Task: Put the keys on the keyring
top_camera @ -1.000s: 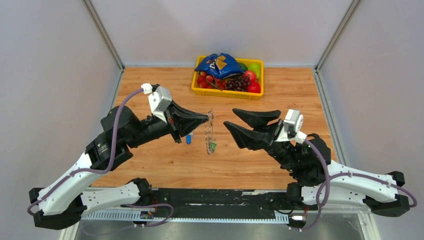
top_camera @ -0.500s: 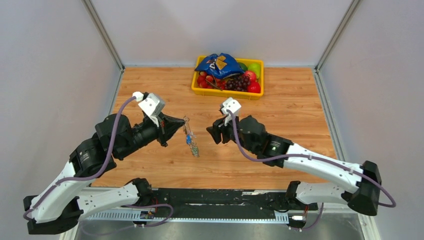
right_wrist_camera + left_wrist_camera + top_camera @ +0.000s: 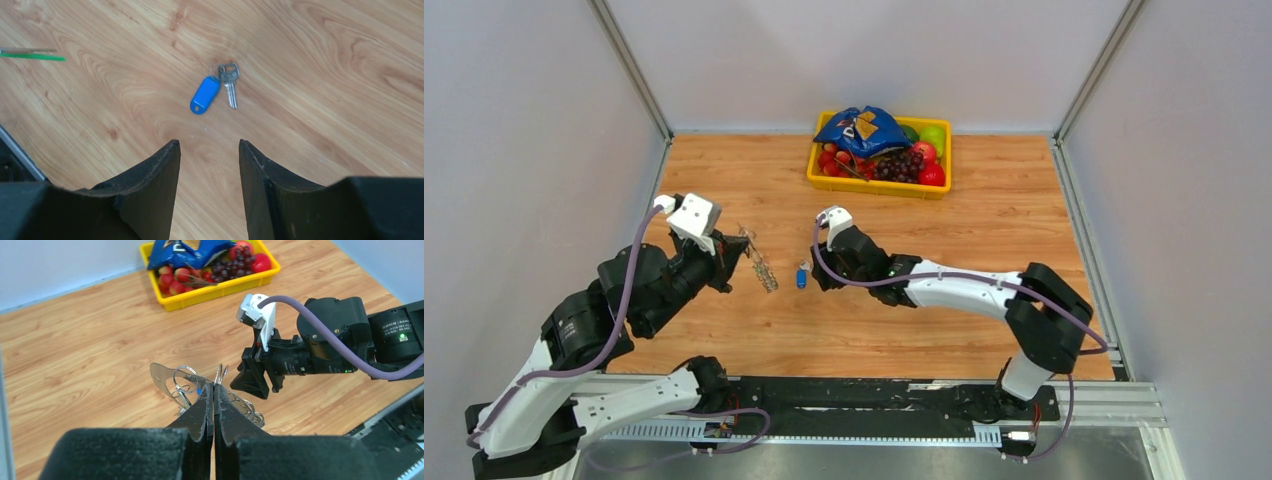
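Top external: one large thin grey metal keyring (image 3: 762, 268), fringed with silver wire rings, hanging from left gripper (image 3: 746, 243), left of table centre. One loose silver key with blue plastic tag (image 3: 801, 276) flat on wooden table (image 3: 984, 250), right gripper (image 3: 810, 272) just above it. One yellow plastic fruit bin (image 3: 879, 186), far edge. Versus half second earlier: both grippers shifted left, keyring carried along.
Left wrist: jaws clamped on keyring.
Right wrist: jaws apart, empty; key and tag lying ahead of fingertips.
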Motion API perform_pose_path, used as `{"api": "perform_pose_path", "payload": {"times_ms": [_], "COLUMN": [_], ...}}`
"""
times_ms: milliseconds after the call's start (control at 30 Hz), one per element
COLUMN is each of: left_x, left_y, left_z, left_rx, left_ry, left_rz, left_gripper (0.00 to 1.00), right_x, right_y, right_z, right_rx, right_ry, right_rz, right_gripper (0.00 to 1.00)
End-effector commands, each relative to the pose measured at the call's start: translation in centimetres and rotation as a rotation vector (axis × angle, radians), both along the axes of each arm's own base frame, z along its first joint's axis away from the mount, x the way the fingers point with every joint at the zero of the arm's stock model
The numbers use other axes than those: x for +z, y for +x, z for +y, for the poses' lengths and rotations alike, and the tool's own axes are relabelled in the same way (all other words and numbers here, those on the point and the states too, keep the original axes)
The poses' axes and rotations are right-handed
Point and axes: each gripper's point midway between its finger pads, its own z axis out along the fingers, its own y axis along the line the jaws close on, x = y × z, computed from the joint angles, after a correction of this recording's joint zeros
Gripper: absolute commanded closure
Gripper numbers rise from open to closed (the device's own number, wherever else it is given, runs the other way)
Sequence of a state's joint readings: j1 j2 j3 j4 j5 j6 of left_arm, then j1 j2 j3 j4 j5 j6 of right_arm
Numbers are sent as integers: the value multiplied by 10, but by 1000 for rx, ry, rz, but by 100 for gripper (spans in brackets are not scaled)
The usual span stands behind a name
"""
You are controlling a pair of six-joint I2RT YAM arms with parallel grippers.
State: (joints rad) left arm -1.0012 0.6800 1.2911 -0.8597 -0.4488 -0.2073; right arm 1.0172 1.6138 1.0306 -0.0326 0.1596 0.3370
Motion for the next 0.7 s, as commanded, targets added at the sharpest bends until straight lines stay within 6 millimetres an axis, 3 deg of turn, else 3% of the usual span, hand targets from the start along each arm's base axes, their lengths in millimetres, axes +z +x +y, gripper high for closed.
{"api": "perform_pose_path", "payload": {"times_ms": [0,300,433,667], "left_x": [0,-12,-22,-22], "left_y": [9,14,14,13], "left_z": [27,48,55,59], "left_rx": [149,261,295,297], "left_ry": [-6,-35,-45,-87], "left_rz": [-23,-48,-54,-86], "left_gripper": [100,100,100,100], "right_x": [26,-9,-25,-52], "right_y": [20,45,51,57], "right_z": [47,91,94,94], "right_rx": [-14,-83,-126,-172], "right_ry": [165,140,103,45], "right_rz": [8,14,-6,-19], "right_gripper": [51,55,58,59]}}
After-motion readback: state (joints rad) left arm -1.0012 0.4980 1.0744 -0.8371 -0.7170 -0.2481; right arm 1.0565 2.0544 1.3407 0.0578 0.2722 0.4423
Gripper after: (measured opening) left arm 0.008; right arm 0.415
